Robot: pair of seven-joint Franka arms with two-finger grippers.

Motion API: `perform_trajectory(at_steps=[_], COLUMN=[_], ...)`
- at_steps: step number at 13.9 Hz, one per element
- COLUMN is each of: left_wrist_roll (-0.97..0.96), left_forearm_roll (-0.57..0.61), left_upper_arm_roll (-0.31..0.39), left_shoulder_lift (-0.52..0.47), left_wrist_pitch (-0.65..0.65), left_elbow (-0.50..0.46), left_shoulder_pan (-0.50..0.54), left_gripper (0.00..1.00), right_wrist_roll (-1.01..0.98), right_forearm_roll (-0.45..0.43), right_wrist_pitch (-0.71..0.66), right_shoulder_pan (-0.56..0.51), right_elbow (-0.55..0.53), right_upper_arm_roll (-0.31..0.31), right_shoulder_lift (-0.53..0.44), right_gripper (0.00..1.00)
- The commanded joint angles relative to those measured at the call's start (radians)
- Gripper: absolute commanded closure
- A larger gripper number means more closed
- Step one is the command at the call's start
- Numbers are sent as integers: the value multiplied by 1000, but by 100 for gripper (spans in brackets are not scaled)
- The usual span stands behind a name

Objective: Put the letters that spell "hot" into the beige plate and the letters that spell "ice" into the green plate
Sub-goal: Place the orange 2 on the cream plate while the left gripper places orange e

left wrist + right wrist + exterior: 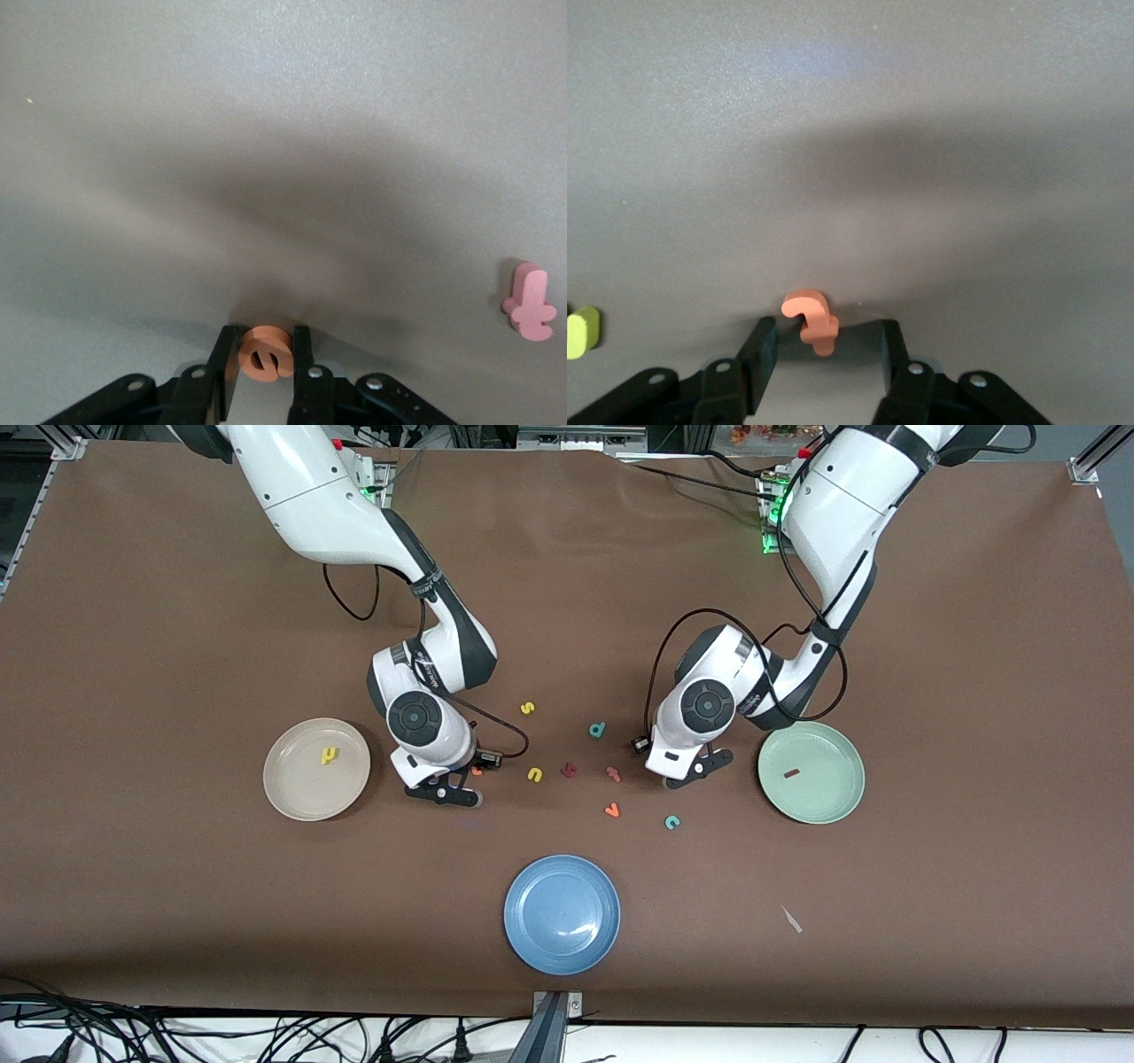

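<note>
My left gripper (265,341) is down on the table beside the green plate (837,802), shut on the orange e (266,354), with a finger pressed against each side. In the front view the left gripper (697,771) hides the e. The dark red i (791,773) lies in the green plate, and the teal c (672,822) lies on the cloth. My right gripper (824,332) is low beside the beige plate (301,797) and stands open around an orange hooked letter (813,320), t or f shaped, with gaps on both sides. The yellow h (330,755) lies in the beige plate.
Loose letters lie between the two hands: yellow s (527,708), yellow u (535,775), teal d (598,730), a chunky dark red letter (569,770) and two more orange ones (613,774) (611,810). A blue plate (562,914) sits nearer the front camera.
</note>
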Motion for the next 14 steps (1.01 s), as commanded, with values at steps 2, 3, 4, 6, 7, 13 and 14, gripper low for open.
perform_trajectory(at_steps=[2, 3, 4, 6, 7, 13, 14], left_wrist_roll=[12, 23, 48, 97, 130, 371, 417], left_forearm_roll=[-25, -24, -22, -24, -22, 12, 38], left_upper_arm_roll=[3, 1, 1, 1, 1, 14, 12], left_shoulder_lift=[-69, -85, -94, -100, -102, -106, -108], left_wrist_pitch=[-87, -130, -185, -262, -282, -323, -324], left_elbow=[-10, 7, 23, 53, 54, 54, 54], left_shoulder_pan=[12, 37, 45, 71, 92, 218, 245], left_gripper=[100, 100, 100, 100, 100, 100, 100], right_wrist_roll=[-22, -21, -19, -16, -16, -9, -9], right_forearm_roll=[9, 9, 11, 11, 11, 36, 36], right_wrist_pitch=[-18, -18, -18, -16, -16, -12, -12], right_shoulder_pan=[-7, -7, -7, -7, -7, -7, -8], right_elbow=[29, 29, 29, 30, 30, 30, 30], right_upper_arm_roll=[5, 5, 5, 5, 5, 5, 5], right_shoulder_lift=[9, 9, 9, 9, 11, 12, 12], right_gripper=[54, 58, 63, 70, 73, 84, 85])
